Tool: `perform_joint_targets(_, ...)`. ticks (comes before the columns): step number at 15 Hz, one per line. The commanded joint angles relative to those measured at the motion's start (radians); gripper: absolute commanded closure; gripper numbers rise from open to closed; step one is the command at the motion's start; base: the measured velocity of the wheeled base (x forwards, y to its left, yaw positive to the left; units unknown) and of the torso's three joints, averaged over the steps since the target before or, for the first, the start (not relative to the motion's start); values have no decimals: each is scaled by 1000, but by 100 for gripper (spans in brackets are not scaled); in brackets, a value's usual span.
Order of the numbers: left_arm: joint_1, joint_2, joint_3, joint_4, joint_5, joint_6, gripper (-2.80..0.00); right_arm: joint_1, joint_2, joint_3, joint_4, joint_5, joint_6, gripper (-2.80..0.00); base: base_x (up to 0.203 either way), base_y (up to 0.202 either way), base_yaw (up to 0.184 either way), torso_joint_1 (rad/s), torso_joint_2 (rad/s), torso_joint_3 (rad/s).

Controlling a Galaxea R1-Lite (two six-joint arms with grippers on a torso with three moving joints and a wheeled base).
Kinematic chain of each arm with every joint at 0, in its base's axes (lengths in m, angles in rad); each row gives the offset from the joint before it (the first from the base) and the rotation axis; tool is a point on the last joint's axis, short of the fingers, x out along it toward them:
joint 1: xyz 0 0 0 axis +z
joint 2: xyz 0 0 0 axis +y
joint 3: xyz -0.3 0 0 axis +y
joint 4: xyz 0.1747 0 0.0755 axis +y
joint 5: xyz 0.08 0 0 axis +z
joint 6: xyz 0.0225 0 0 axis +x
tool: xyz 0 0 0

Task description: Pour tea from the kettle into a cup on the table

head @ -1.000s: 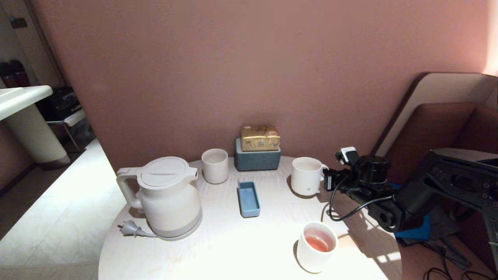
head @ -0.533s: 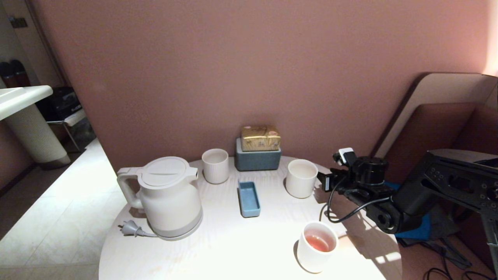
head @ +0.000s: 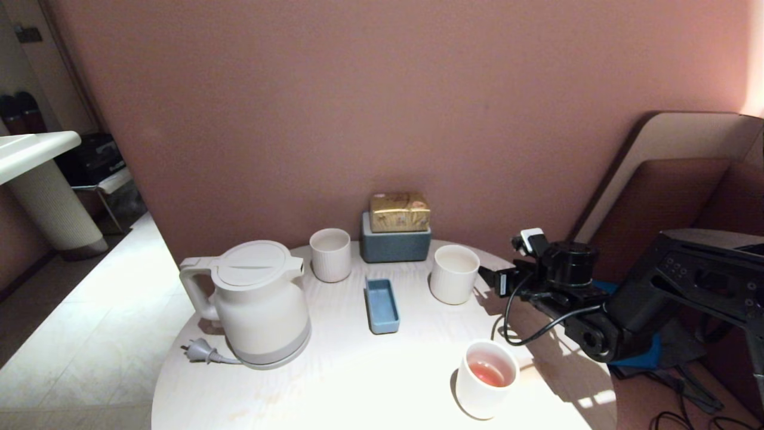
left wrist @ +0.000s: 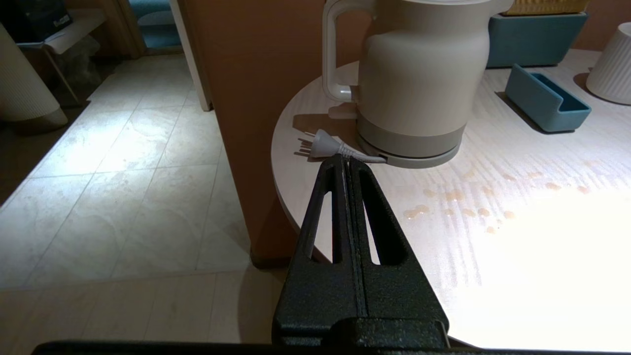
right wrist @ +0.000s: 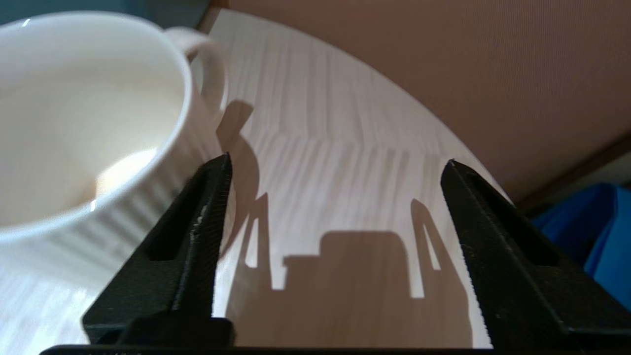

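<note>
Standing released beside right gripper (right wrist: 335,167), cup (head: 453,274) is shifted toward table (head: 334,382) centre versus a second ago; jaws are now spread wide, nothing held. Left gripper (left wrist: 345,167) is kept shut. Kettle (head: 256,301) is left untouched; pouring is judged next.

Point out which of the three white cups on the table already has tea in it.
The smooth white cup at the table's near edge: reddish tea shows inside. The ribbed mug beside the right claw and the handleless ribbed cup behind the kettle look empty.
</note>
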Motion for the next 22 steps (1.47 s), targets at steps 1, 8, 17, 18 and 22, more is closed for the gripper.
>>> perform_joint_targets(1,0,2,0,0,0,0,0,0,-50,56,-7,1,1,-280,0,0,0,0,0,0)
perform_joint_targets(8,0,2,0,-1,0,0,0,-6,-179,222,-98,-4,2,-280,0,0,0,0,0,0)
perform_joint_targets(17,0,2,0,-1,0,0,0,-33,-461,290,57,-125,-1,-280,0,0,0,0,0,0)
perform_joint_targets(18,0,2,0,-1,0,0,0,-33,-502,297,70,-161,-3,-280,0,0,0,0,0,0)
perform_joint_targets(22,0,2,0,-1,0,0,0,-32,-714,326,215,-193,-22,-280,0,0,0,0,0,0)
